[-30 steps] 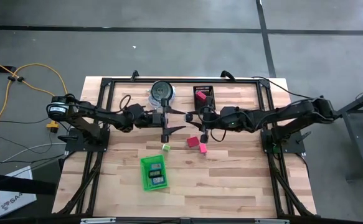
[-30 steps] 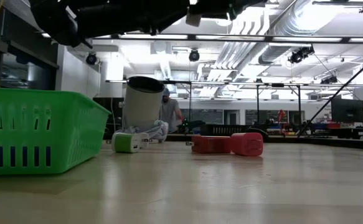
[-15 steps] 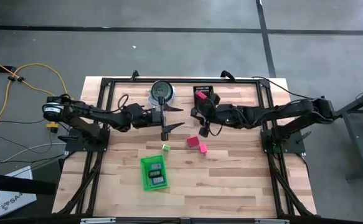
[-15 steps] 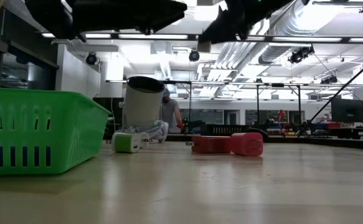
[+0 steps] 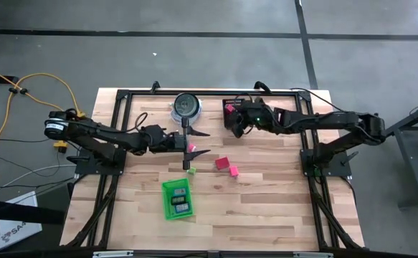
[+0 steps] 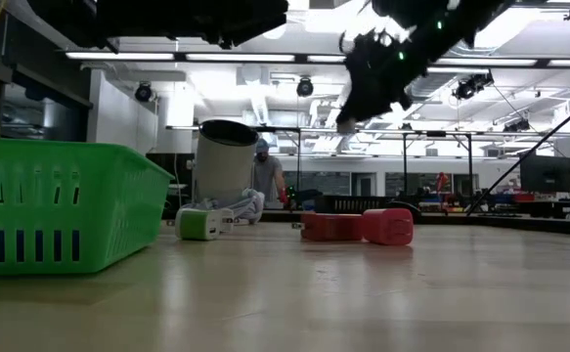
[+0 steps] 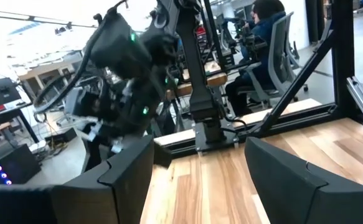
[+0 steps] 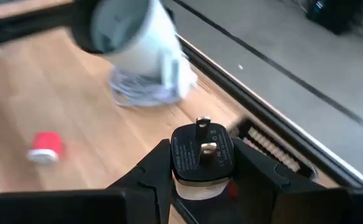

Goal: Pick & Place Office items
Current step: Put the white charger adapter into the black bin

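My right gripper (image 5: 234, 127) hangs over the table's far part, beside a black basket (image 5: 235, 109), and is shut on a black plug adapter (image 8: 201, 152) with two metal prongs. My left gripper (image 5: 203, 142) stands open in the air near the table's middle, nothing between its fingers (image 7: 131, 180). On the wood lie a red block (image 5: 221, 163), a pink block (image 5: 233, 170) and a small green-and-white piece (image 5: 191, 170). The green tray (image 5: 178, 198) sits nearer the front edge with small pieces inside. My right gripper pinches the adapter's two opposite sides (image 8: 176, 163) between its two fingers. The prong face (image 8: 205, 134) points back toward the wrist. The fingers slant down toward the table's left side. The adapter is lifted clear of the table.
A round white container (image 5: 187, 106) stands at the far edge over a coil of white cord (image 8: 144, 93). The black basket holds a pink item (image 5: 230, 110). A black frame (image 5: 122, 97) rims the table. A person sits in the room beyond (image 6: 263, 176).
My right gripper has gone from over the red and pink blocks toward the table's far edge and the black basket, sinking and rolling as it went, the adapter still between its fingers. The blocks and tray have stayed where they were.
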